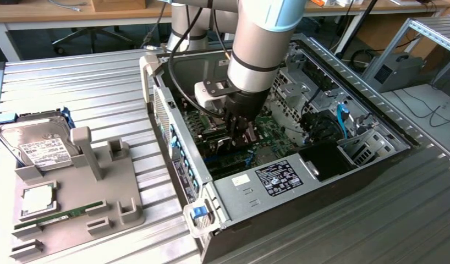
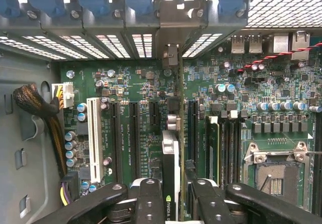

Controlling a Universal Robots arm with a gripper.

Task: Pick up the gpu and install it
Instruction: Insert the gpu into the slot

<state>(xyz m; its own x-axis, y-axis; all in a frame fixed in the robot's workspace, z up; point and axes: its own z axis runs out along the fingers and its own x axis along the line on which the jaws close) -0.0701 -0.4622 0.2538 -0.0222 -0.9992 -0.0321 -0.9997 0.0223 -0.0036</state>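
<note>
GPU [image 2: 171, 173] is clamped edge-on between my gripper [image 2: 173, 204] fingers and hanging down inside the open PC case [image 1: 284, 192], right over the motherboard [image 2: 282, 98]. From the wrist view I'm looking along the top edge of the card: a thin pale strip with a small green logo near the fingers, and its silver end bracket [image 2: 170, 55] running up toward the vented rear slot covers [image 2: 121, 45]. I can't see the fan side from here.

So the pick-up looks done and I'd say I'm in the install step, lining the card up. It sits between the long black expansion slots [image 2: 135, 133], with the white slot [image 2: 93, 133] further off to one side. I can't tell if the connector edge is touching a slot yet. Seating it calls for a straight push down with the bracket meeting the rear opening.

Off to the exterior view's left, the grey parts holder [image 1: 100, 192] has the hard drive [image 1: 38, 146] and RAM stick [image 1: 60, 214].
</note>
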